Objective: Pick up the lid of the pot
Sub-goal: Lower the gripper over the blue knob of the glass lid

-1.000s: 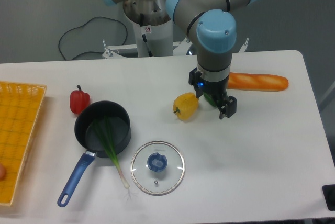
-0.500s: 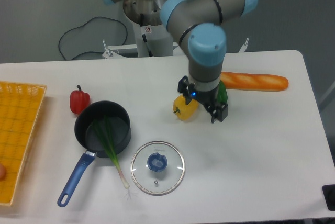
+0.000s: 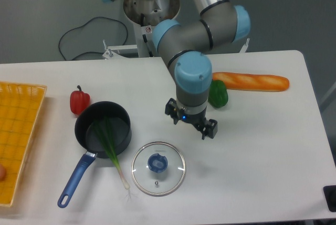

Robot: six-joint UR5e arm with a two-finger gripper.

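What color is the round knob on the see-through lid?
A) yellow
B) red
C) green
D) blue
D, because the knob on the clear lid is plainly blue.

Brightly lit tabletop (image 3: 262,177), darker backdrop (image 3: 31,25), faint soft shadows, sharp focus

White table (image 3: 262,172): glass lid (image 3: 176,170) in front and left of the fingers (image 3: 210,128); black pan (image 3: 119,119), red pepper (image 3: 79,102), yellow crate (image 3: 26,130) farther left; green vegetable (image 3: 219,96), orange bread loaf (image 3: 262,82) behind.
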